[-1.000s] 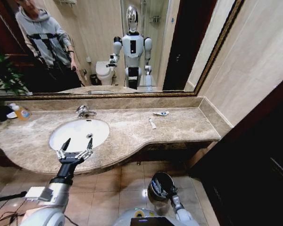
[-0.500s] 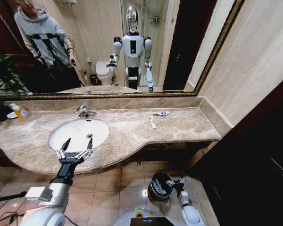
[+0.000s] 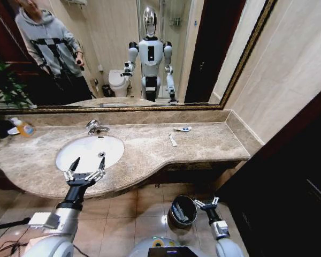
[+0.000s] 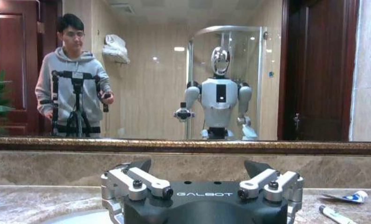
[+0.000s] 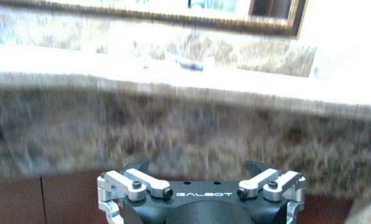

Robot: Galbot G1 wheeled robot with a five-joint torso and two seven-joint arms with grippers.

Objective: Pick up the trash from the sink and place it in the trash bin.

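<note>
Sink (image 3: pixel 83 151) set in the marble counter (image 3: pixel 203 144), faucet (image 3: pixel 94 126) behind it. Bin (image 3: pixel 182 210) on the floor below the counter's front edge. Left gripper (image 3: pixel 86 170) hovers over the sink's near rim, jaws wide, empty. Right gripper (image 3: pixel 205 203) just beside the bin's right rim, open, empty; a second ago it was over the bin's mouth. Two trash tubes on the counter, well right of the sink, far from both grippers: one (image 3: pixel 173 140) lies roughly front-to-back, the other (image 3: pixel 182 129) crosswise near the backsplash.

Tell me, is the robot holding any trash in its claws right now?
No. The left claw is open over the sink, and the right claw, beside the trash bin, is open too.
</note>
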